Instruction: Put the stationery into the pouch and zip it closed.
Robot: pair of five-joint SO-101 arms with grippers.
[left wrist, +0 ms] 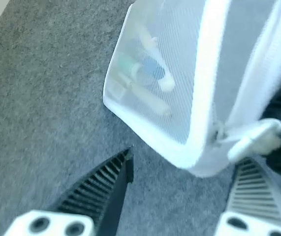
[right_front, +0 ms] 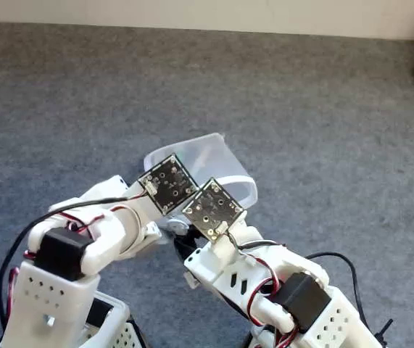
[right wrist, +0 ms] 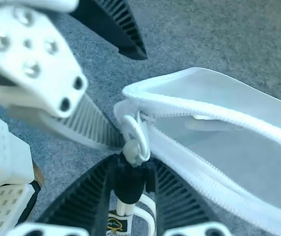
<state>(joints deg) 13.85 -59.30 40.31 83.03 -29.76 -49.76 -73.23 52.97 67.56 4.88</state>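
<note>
Pouch (right_front: 217, 163) — white mesh, lying on the grey desk (right_front: 337, 101) directly ahead of both arms. Its mouth gapes and the zip is undone along its length. Stationery (left wrist: 145, 73) shows through the mesh inside the pouch: several pale pieces, kinds not discernible.

Right gripper (right wrist: 133, 164): jaws drawn together at the zip pull (right wrist: 134, 138), at the pouch's end corner, with a black piece pinched between them just behind the pull's ring.

Left gripper (left wrist: 184, 160): jaws spread wide, 1 on each side of that same pouch corner, gripping nothing — contact with the fabric cannot be confirmed.
</note>
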